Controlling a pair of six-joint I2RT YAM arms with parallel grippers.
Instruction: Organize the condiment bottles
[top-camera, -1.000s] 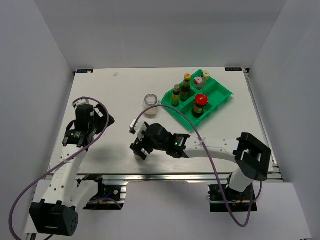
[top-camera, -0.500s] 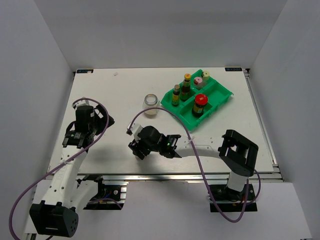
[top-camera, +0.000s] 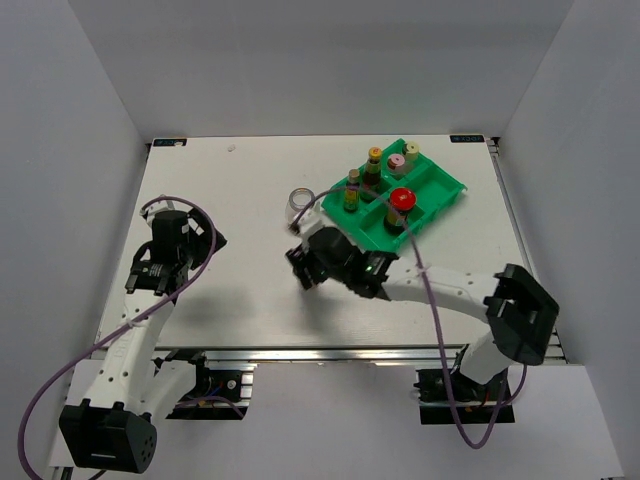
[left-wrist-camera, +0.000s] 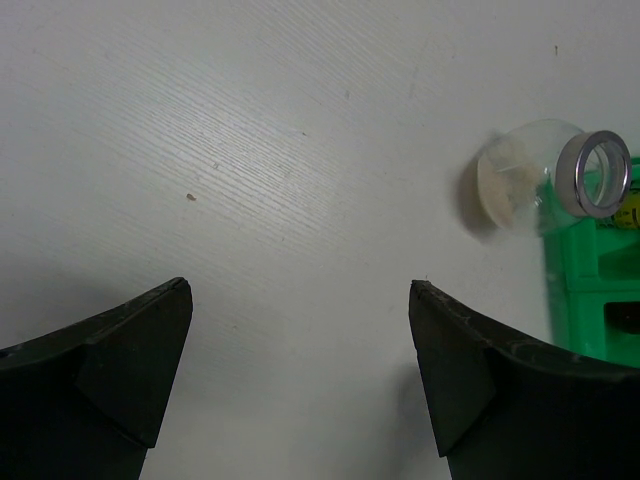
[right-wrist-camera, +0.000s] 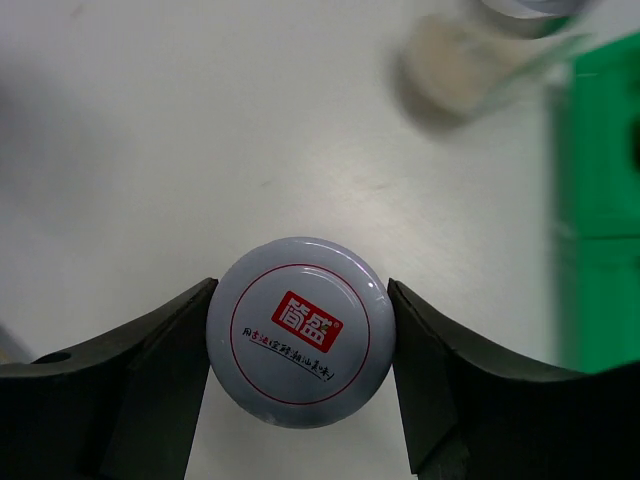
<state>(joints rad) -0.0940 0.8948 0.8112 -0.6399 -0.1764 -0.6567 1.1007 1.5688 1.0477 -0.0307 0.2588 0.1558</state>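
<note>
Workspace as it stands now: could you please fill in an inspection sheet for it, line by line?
Surface: white table.
Job's things: near yellow-capped bottle, far yellow-capped bottle, pink-capped shaker, yellow-green-capped shaker and red-lidded jar stand in the green tray. The clear glass jar stands on the table left of the tray. The silver-lidded jar sits in the right pincer.
Clutter: nothing seen.
Grippers: left pincer open, nothing between its fingers; right pincer shut on the silver-lidded jar.
Cables: left purple cable loops by its wrist; right purple cable arcs across the tray's near side in the top view.
Surroundings: white walls on three sides.
</note>
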